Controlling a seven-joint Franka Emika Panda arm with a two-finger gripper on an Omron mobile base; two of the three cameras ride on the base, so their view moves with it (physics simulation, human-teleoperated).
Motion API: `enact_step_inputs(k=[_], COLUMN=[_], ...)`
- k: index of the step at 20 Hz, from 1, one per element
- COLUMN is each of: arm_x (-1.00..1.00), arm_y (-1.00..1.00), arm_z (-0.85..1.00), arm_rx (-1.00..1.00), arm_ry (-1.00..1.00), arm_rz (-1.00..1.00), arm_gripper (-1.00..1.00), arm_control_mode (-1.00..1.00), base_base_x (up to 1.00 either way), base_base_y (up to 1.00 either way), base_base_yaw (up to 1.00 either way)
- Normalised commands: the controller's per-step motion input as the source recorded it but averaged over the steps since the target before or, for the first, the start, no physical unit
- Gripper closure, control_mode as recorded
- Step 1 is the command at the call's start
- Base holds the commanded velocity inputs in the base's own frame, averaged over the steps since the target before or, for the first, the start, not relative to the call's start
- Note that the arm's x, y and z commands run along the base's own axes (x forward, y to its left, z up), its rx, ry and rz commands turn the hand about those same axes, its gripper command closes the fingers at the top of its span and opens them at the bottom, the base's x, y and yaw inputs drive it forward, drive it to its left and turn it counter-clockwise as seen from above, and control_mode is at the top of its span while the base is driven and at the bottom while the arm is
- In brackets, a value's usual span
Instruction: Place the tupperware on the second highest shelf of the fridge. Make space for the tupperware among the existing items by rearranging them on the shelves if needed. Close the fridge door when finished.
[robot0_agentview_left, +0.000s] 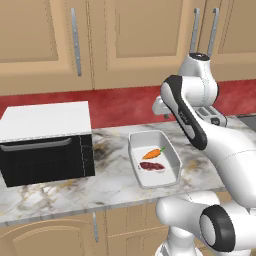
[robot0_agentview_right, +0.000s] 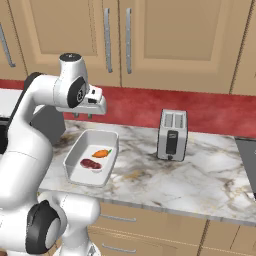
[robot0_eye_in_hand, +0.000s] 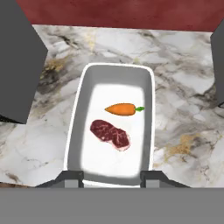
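Observation:
The tupperware (robot0_agentview_left: 170, 155) is a white shallow lidless container lying on the marble counter, with an orange carrot (robot0_agentview_left: 154, 153) and a dark red steak (robot0_agentview_left: 151, 166) inside. My gripper (robot0_agentview_right: 83, 116) hangs above the tupperware's (robot0_agentview_right: 93, 139) far end, near the red backsplash, fingers pointing down. In the hand view the tupperware (robot0_eye_in_hand: 116, 98) lies straight below, lengthwise, and the gripper (robot0_eye_in_hand: 111, 178) stands open with its tips on either side of the container's short rim, holding nothing. The fridge and its shelves are out of view.
A small black oven with a white top (robot0_agentview_left: 45, 145) stands on the counter left of the tupperware. A silver toaster (robot0_agentview_right: 172, 135) stands to the right. Wooden wall cabinets (robot0_agentview_right: 150, 40) hang above. A dark panel (robot0_agentview_right: 247, 160) lies at the far right.

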Motion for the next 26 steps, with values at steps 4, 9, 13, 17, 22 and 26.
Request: enact_step_inputs(k=[4,9,13,17,22,26], arm_x=[-0.05,-0.1,-0.25,-0.2,0.01,0.22], arm_y=[0.0,-0.08,-0.38,-0.51,-0.24,0.0], arm_z=[-0.06,-0.62,-1.0,-1.0,-0.85,-0.32], arm_rx=[0.01,0.02,0.06,0.03,0.01,0.0], arm_ry=[0.0,0.0,0.03,0.0,0.0,0.02], arm_rz=[-0.01,-0.12,-0.15,-0.13,-0.09,-0.05], arm_gripper=[-1.0,-1.0,-1.0,-1.0,-1.0,-1.0], arm_control_mode=[-1.0,-1.0,-1.0,-1.0,-1.0,-1.0], base_base_x=[0.0,0.0,0.0,0.0,0.0,0.0], base_base_y=[0.0,0.0,0.0,0.0,0.0,0.0], base_base_yaw=[0.0,0.0,0.0,0.0,0.0,0.0])
